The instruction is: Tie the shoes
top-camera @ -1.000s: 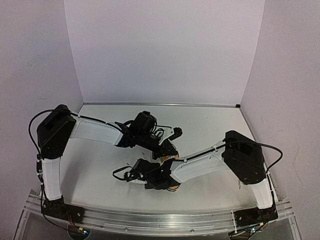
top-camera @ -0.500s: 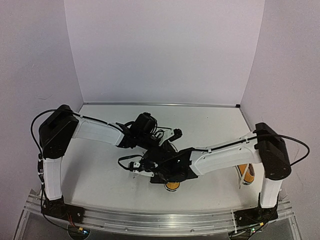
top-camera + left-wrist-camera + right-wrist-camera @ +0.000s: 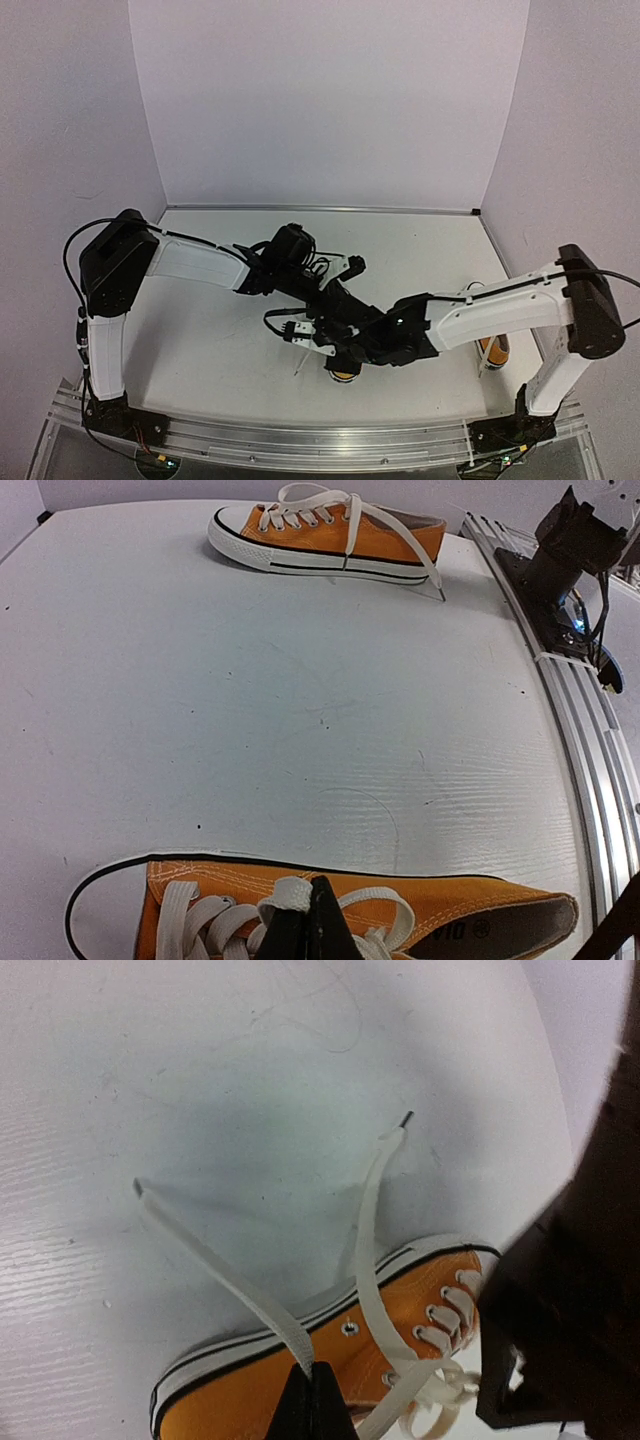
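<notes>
Left wrist view: the left gripper is pinched tight on a lace loop of the centre sneaker, apparently anchoring it. The right gripper clamps the free lace, likely to tension it for knotting. The second sneaker sits well apart.

Left arm elbow high, forearm reaching right toward centre. Right arm stretched low to the left. Left pincer and right pincer both clamped, tips together.

The six-o'clock shoe and the twelve-o'clock shoe are orange with white laces, white toe caps, black-striped white soles; the surface is white.
</notes>
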Controlling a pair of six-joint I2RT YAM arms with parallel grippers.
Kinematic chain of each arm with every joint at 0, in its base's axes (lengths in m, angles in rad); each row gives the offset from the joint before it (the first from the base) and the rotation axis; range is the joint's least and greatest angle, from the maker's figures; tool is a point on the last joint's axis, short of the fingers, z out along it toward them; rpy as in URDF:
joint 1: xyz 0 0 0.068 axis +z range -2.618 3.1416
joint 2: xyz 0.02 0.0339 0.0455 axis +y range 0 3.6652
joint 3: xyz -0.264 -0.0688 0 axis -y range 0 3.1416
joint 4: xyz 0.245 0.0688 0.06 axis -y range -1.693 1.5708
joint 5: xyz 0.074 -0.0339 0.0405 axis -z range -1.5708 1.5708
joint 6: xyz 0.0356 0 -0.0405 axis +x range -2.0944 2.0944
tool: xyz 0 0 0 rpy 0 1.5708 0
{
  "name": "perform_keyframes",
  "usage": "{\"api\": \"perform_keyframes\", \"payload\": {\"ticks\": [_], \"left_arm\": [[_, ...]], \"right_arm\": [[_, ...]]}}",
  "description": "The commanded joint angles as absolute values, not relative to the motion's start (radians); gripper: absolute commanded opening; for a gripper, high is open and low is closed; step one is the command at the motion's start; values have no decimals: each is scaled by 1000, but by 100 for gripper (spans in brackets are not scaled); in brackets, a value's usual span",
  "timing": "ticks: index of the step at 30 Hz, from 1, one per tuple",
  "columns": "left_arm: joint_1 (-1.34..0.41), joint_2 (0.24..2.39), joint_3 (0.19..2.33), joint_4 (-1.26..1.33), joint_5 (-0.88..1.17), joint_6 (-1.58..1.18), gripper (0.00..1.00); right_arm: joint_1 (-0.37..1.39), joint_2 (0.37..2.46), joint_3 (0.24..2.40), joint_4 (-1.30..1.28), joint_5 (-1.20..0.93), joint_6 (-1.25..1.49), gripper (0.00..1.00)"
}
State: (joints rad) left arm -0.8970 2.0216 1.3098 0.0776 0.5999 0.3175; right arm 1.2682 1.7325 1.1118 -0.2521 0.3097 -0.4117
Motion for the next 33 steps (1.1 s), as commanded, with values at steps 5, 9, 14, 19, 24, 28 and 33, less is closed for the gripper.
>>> {"api": "perform_keyframes", "payload": {"ticks": [5,9,14,19,24,28,33], "left_arm": [[-890,1995,1310,115,602,317,0],[-890,2006,1305,128,605,307,0],[-890,2011,1301,144,606,296,0],[-890,2001,1280,173,604,283,0],[-890,1973,1249,188,600,264,0],[-890,1945,1207,208,587,254,0],[-890,1920,1172,224,570,258,0]], "right_arm": [[1229,1336,837,-80,226,-94,0],[1189,1252,746,-64,224,55,1],[1179,1163,642,-25,281,218,5],[1169,1133,575,-9,337,407,28],[1159,1130,558,-9,364,513,42],[1149,1175,592,-9,320,508,53],[1110,1288,640,-9,248,513,52]]}}
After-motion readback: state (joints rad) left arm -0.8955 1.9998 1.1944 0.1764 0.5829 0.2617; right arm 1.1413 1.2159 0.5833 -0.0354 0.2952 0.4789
